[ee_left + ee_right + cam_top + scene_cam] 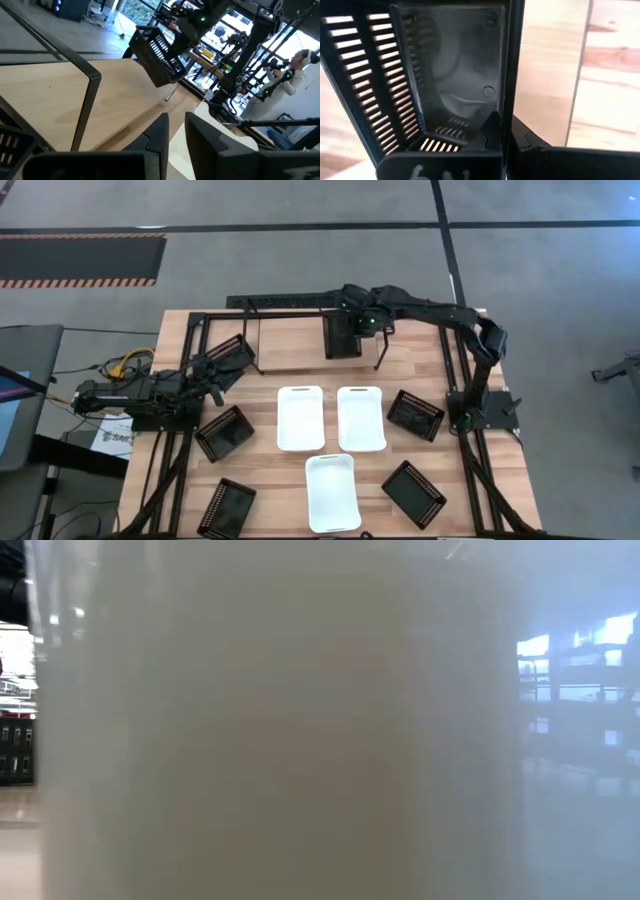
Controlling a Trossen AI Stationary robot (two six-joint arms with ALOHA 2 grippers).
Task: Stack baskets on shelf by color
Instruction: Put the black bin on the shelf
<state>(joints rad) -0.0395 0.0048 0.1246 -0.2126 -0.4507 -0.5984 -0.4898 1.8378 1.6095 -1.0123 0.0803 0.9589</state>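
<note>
- The right gripper (345, 330) is seen clamped on one wall of a small black basket (341, 337), its fingers pressed together with only the wall between them. The basket is carried in the air over the light wood base of the shelf (300, 345), near the back of the table (470, 480).
- In the right wrist view the same basket (435, 75) is shown tipped, its slotted side and smooth floor turned toward the camera. In the left wrist view it hangs tilted from the far arm.
- The left gripper (214, 370) is held raised at the table's left side, just beside another black basket (232, 352) at the shelf's left end. Its fingers (162, 132) are set slightly apart, and nothing is seen between them.
- Three white baskets (300, 418) lie together at the table's middle. Four more black baskets (225, 431) lie apart around them, unshelved.
- The low view is filled by a pale surface close to the lens; nothing can be told from it.
- Risk, as judged: the thin one-wall grip may let the tilted basket swing or slip, and its rim may catch on an upright wire divider during lowering, so that it lands askew.
</note>
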